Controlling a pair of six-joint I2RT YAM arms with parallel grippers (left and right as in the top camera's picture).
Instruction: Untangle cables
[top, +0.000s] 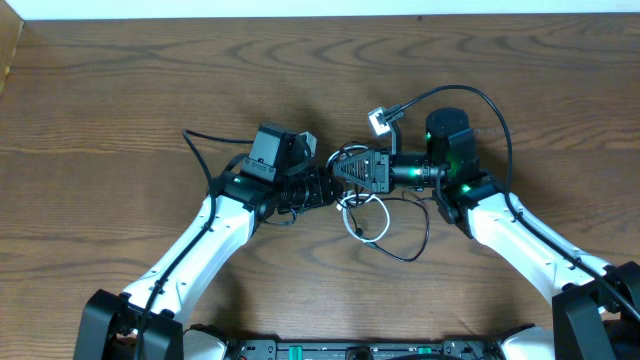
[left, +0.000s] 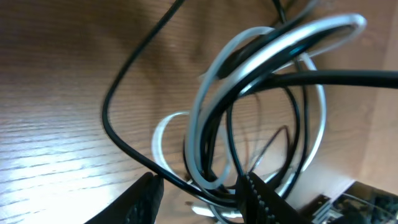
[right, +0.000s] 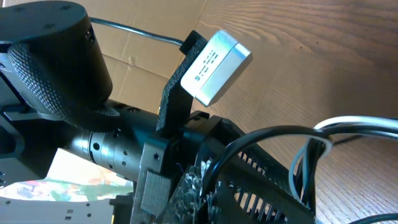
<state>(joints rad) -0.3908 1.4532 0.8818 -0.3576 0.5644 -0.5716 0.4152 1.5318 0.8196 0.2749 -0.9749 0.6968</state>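
The white cable (top: 363, 236) and the black cable (top: 420, 246) lie tangled at the table's middle, their loops trailing toward the front. My two grippers meet at the tangle. The left gripper (top: 322, 187) is open, its fingers (left: 202, 202) on either side of the bundle of white cable (left: 205, 106) and black cable (left: 115, 130). The right gripper (top: 348, 172) faces left and its jaws (right: 208, 186) are shut on a black cable (right: 267, 134) that arches out of them. White cable strands (right: 348, 121) hang beside it.
The left arm's wrist and its white camera box (right: 214, 59) sit directly in front of the right gripper. A thick black arm wire (top: 490, 110) loops over the right arm, another (top: 200, 150) by the left. A cardboard edge (top: 8, 50) is at the far left.
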